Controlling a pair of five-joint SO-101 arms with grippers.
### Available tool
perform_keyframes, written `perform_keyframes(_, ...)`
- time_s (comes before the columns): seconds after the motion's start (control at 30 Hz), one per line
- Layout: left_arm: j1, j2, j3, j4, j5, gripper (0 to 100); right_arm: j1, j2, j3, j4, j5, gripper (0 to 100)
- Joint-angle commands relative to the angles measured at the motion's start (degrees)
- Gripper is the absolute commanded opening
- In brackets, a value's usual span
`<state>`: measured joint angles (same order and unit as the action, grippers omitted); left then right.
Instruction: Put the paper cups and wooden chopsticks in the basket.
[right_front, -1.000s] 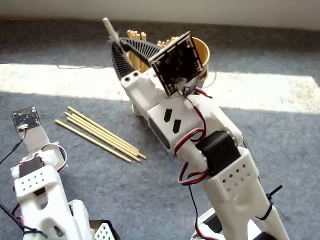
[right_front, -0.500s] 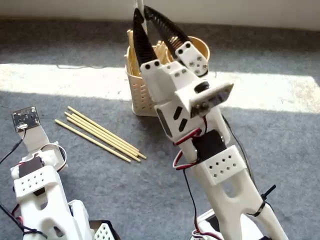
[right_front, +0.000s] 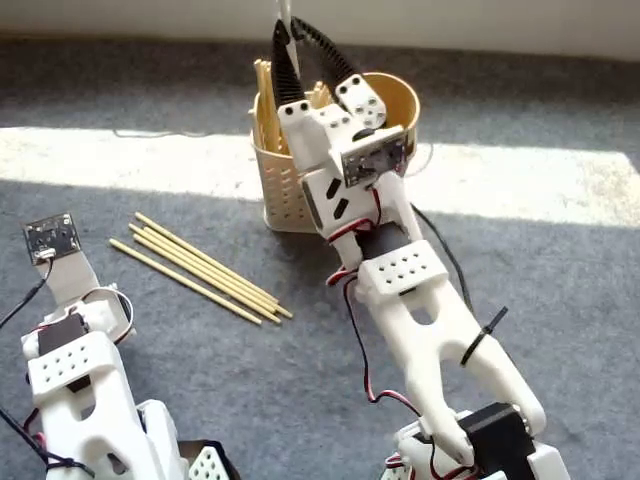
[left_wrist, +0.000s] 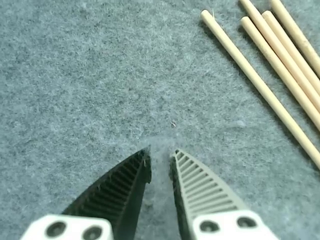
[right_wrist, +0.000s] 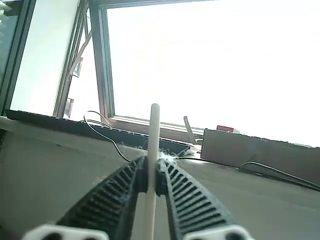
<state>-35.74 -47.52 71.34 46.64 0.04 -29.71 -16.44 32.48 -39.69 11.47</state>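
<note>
Right gripper (right_wrist: 151, 161): black ribbed jaws clamped on pale wooden chopstick (right_wrist: 153, 125), stick upright, end poking past fingertips. In high view, gripper points upward over cream perforated plastic basket (right_front: 282, 190). Basket holds bundle of wooden chopsticks (right_front: 264, 92) and tan paper cup (right_front: 402, 98). Several loose wooden chopsticks (right_front: 205, 268) lie side by side on grey carpet (right_front: 520, 260), apart from basket. Left gripper (left_wrist: 160, 152): jaws slightly parted, gripping nothing, tips low over carpet, near loose chopsticks.
</note>
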Motion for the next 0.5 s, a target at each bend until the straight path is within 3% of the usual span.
perform_keyframes(0.0, -0.5, -0.9, -0.3, -0.8, -0.5, 7, 0.4, -0.3, 0.0, -1.7, -0.6, 0.5)
perform_keyframes(0.47, -0.3, -0.9, -0.4, -0.8, -0.5, 7, -0.3, 0.2, 18.9, -1.5, -0.6, 0.5)
